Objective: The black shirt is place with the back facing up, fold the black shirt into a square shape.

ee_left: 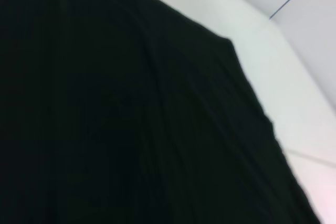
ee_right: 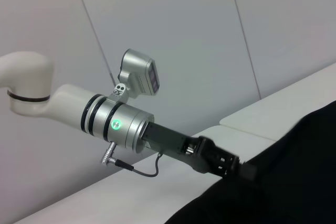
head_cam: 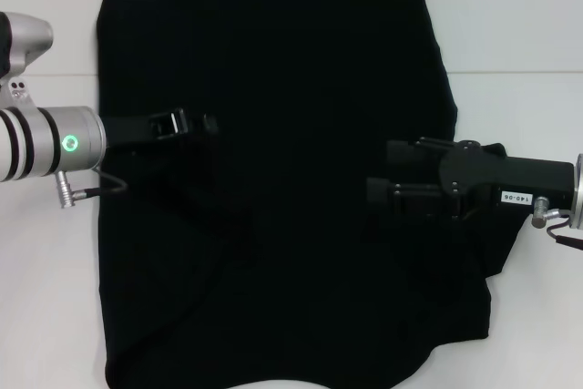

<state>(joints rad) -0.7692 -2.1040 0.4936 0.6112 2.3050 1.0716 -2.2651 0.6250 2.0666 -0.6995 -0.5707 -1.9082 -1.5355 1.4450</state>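
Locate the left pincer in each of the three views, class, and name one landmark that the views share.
Head view: the left pincer sits left of centre, over the black shirt.
Left wrist view: not in it; only the black shirt and the white table show.
Right wrist view: lower centre, the left pincer reaches the black shirt.
Shared landmark: the black shirt's edge against the white table.

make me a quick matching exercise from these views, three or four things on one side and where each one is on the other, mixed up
Things:
1. black shirt
2. left gripper
3. right gripper
4. table

Places:
A. reaching in over the shirt from the robot's right side
B. white surface under the shirt
C. spread flat across the middle of the table
D. reaching in over the shirt from the robot's left side

Pairs: 1-C, 2-D, 3-A, 4-B
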